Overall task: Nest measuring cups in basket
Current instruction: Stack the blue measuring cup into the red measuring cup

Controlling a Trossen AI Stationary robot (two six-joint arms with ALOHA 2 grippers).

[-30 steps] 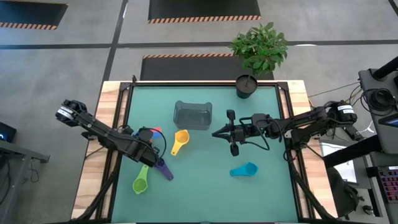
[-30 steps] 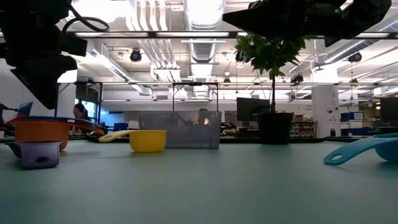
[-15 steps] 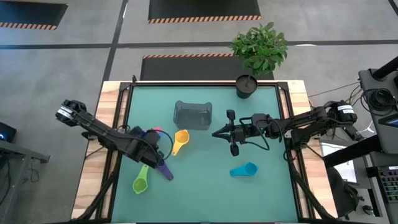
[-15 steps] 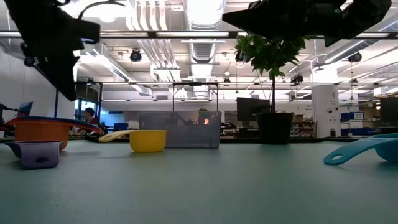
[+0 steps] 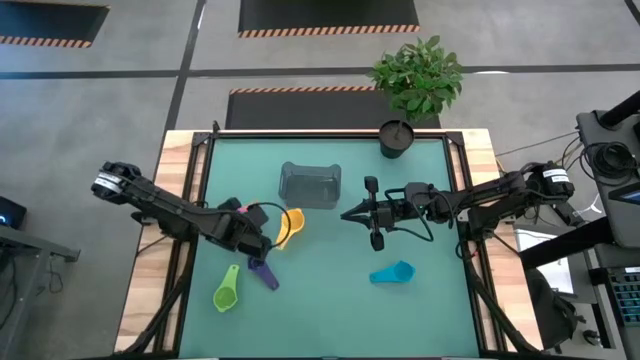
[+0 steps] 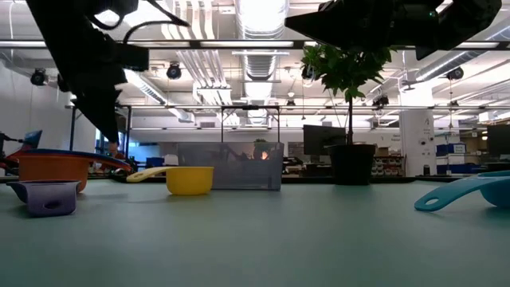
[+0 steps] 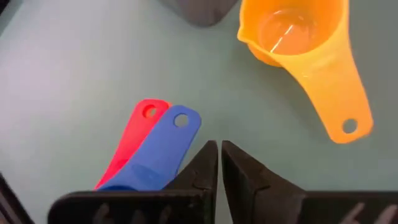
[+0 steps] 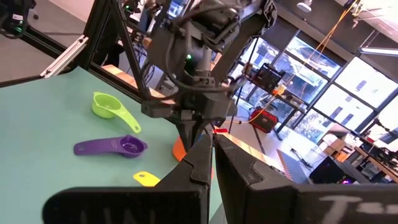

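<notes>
On the table [image 5: 420, 300], taking the grey basket [image 5: 309, 185] as the landmark, the green cup [image 5: 227, 293] lay farthest out on its left and toward the near edge, well apart from it, with the purple cup [image 5: 263, 272] just beside the green one on the side nearer the basket. The left gripper [image 5: 262, 240] hovered left of the basket and a little toward the near edge, its fingers [image 7: 200, 169] pressed together with only a thin slit between them and nothing held. Directly under and beside that gripper sat the orange cup [image 6: 52, 168], with the blue cup [image 7: 163, 149] and red cup [image 7: 132, 142] resting in it, their flat handles side by side and overlapping. The yellow cup [image 5: 288, 226] lay just off the basket's near left corner, close to it but apart, its bowl toward the basket and its handle pointing away. The basket itself stood upright near the table's far middle. The right gripper [image 5: 346, 215] hung just off the basket's right side, its fingers [image 8: 196, 163] closed tight on nothing. The cyan cup [image 5: 392, 273] lay to the basket's right and nearer the front edge, well apart from it. A potted plant [image 5: 412, 85] stood at the far edge, right of the basket.
</notes>
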